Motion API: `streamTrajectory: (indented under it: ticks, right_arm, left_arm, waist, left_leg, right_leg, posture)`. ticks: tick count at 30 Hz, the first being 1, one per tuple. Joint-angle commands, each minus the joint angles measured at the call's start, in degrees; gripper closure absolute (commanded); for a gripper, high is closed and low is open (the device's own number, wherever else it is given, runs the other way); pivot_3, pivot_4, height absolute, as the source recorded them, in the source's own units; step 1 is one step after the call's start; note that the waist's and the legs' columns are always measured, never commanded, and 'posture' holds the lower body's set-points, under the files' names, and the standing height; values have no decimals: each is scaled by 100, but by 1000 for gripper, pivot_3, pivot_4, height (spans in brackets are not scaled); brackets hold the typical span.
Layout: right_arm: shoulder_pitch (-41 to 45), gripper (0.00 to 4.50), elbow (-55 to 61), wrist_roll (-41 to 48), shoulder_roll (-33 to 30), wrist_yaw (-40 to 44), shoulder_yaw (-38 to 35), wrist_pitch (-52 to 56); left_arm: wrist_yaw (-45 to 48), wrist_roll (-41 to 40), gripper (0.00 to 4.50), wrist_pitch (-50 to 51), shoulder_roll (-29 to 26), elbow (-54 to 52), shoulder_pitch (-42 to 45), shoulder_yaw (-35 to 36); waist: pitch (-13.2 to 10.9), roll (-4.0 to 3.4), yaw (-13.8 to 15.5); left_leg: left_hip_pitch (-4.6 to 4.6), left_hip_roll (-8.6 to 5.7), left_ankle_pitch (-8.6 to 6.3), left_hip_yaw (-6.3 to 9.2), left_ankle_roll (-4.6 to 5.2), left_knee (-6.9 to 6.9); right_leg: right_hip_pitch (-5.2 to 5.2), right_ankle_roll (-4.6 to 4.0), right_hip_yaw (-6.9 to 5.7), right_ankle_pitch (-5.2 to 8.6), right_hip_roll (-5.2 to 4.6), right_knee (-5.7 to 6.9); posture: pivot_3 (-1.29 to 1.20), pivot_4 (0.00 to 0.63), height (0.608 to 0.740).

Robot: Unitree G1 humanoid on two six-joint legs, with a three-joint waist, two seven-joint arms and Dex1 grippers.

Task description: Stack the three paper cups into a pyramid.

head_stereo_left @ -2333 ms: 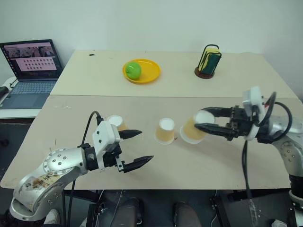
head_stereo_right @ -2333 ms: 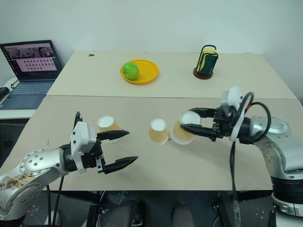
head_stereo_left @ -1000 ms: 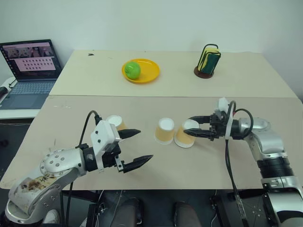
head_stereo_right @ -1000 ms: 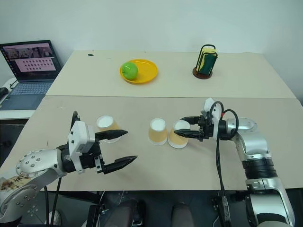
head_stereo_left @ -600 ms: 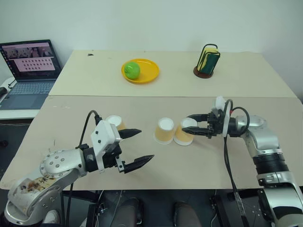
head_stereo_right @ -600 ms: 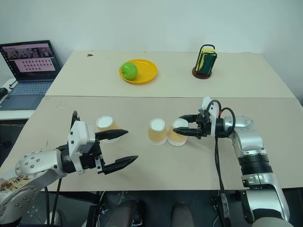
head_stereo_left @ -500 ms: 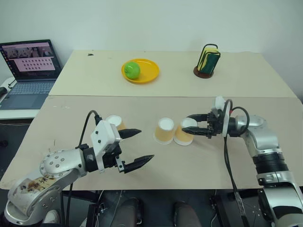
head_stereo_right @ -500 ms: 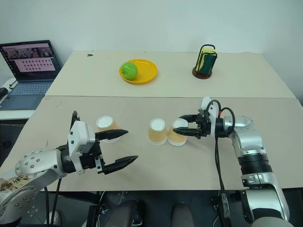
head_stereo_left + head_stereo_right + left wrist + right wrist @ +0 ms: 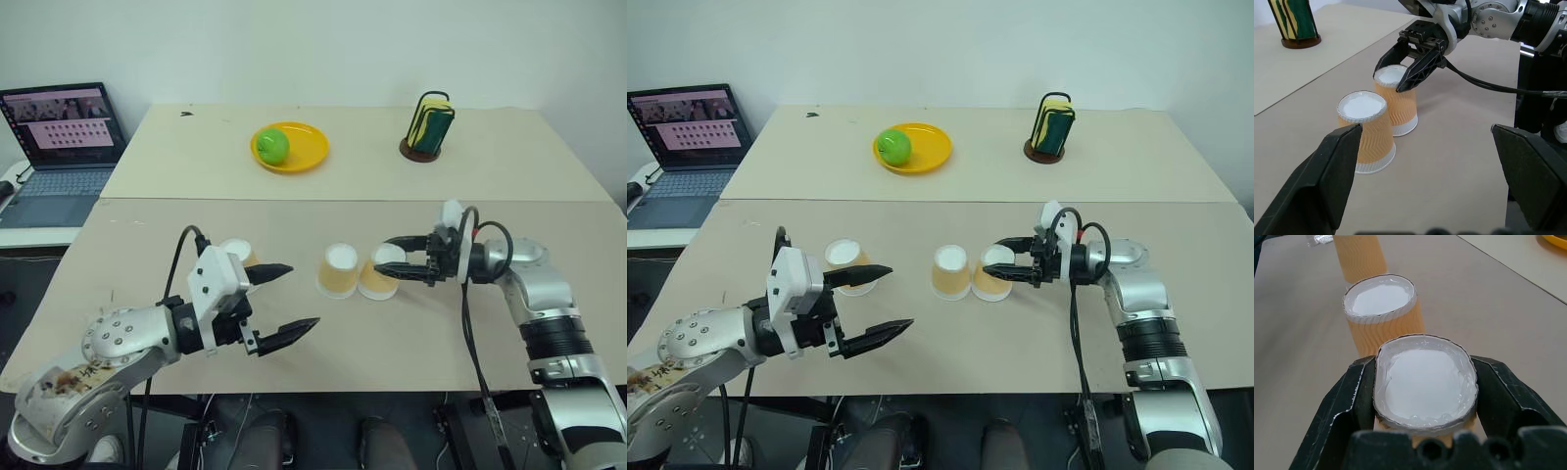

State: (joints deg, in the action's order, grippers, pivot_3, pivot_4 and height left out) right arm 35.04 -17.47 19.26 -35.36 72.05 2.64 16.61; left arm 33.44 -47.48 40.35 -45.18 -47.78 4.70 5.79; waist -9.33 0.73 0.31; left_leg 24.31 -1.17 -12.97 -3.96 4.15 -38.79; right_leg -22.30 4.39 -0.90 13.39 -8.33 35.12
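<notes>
Jaws pinching the cup [image 9: 995, 273] at three o'clock of its neighbour [image 9: 949, 271]; sticking on release could topple both.

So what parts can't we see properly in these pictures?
- Third cup: its lower side, in the left eye view, is hidden behind the left fingers.
- Laptop: its screen is too small to read, and its left side is cut off by the picture's edge.
- Held cup: its sides, in the right wrist view, are covered by the right fingers.

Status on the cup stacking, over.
Right tool shut on a tan-orange paper cup, set beside the middle cup. Left tool open, near the third cup. Nothing in the way.
</notes>
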Motion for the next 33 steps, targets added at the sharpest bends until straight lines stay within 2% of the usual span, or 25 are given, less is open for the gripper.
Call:
streamTrajectory:
  ticks: [1, 16, 17, 21, 33]
  right_arm:
    - [95, 1910, -34, -66, 27, -71, -22, -107]
    - [91, 1910, -169, -142, 109, -91, -27, -85]
    - [90, 1128, -174, -136, 105, -85, -32, -78]
    - [93, 49, -207, -197, 92, -113, -25, -146]
    - [-34, 49, -24, -18, -96, 65, -144, 87]
  left_arm:
    - [-49, -122, 0, 40, -54, -203, 109, 95]
    - [-247, -338, 0, 240, -89, -247, 349, 81]
    - [-262, -350, 0, 254, -86, -250, 367, 76]
    - [-304, -385, 0, 288, -84, -244, 410, 57]
    - [-122, -196, 0, 111, -67, -144, 178, 76]
  waist:
    - [0, 0, -10]
    - [0, 0, -64]
    - [0, 0, -65]
    - [0, 0, -65]
    - [-1, 1, -61]
  left_leg:
    - [0, 0, 0, 0, 0, 0]
    - [-9, 0, -2, 0, -1, 0]
    - [-9, 0, -2, 0, -2, 0]
    - [-4, -1, -1, 0, -4, 0]
    - [3, -1, 10, 0, -13, 4]
  right_leg:
    - [0, 0, 0, 0, 0, 0]
    - [2, 0, 0, 0, 1, 2]
    - [2, 0, 0, 0, 1, 2]
    - [1, 0, 1, 0, 1, 3]
    - [-1, 0, 0, 0, 2, 1]
  posture:
    - [0, 150, 726]
    - [0, 150, 726]
    - [0, 150, 726]
    - [0, 150, 726]
    - [0, 150, 726]
